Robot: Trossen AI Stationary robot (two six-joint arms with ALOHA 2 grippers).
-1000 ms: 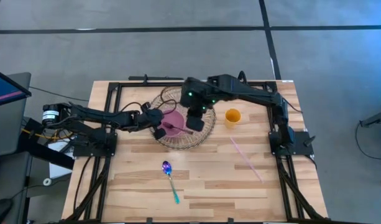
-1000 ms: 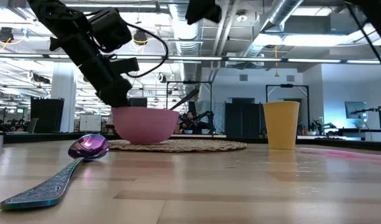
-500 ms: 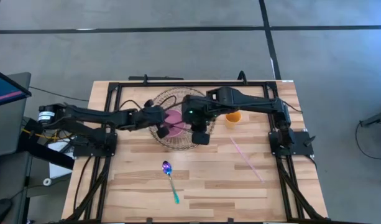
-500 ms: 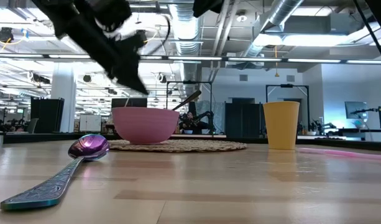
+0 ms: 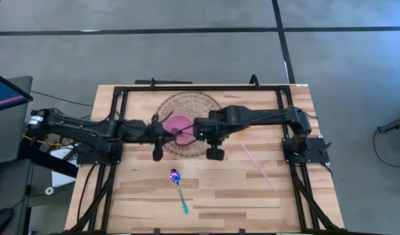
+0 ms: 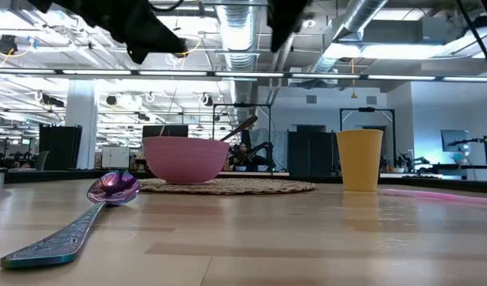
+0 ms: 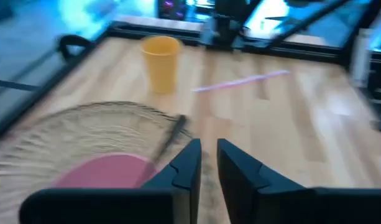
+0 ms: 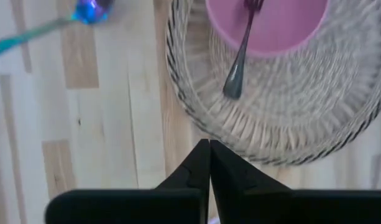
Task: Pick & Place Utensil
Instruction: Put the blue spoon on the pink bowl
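The left arm has lifted away from the pink bowl [image 5: 180, 123] since a second ago: from above, the left gripper [image 5: 156, 154] and right gripper [image 5: 215, 154] hang over the woven mat [image 5: 186, 104], the fork [image 5: 186, 132] left in the bowl. Low down, its handle [image 6: 241, 127] leans over the rim. At the wrists, left fingers [image 7: 189, 163] stand slightly apart, right fingers [image 8: 202, 163] pressed together on nothing; the placing looks done, while the spoon [image 5: 179, 189] lies untouched.

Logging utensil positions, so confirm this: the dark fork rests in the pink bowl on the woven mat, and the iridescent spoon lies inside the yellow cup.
Wrong on the spoon. The fork does rest in the bowl on the mat, but the high view shows the spoon lying flat on the table, well away from the cup.
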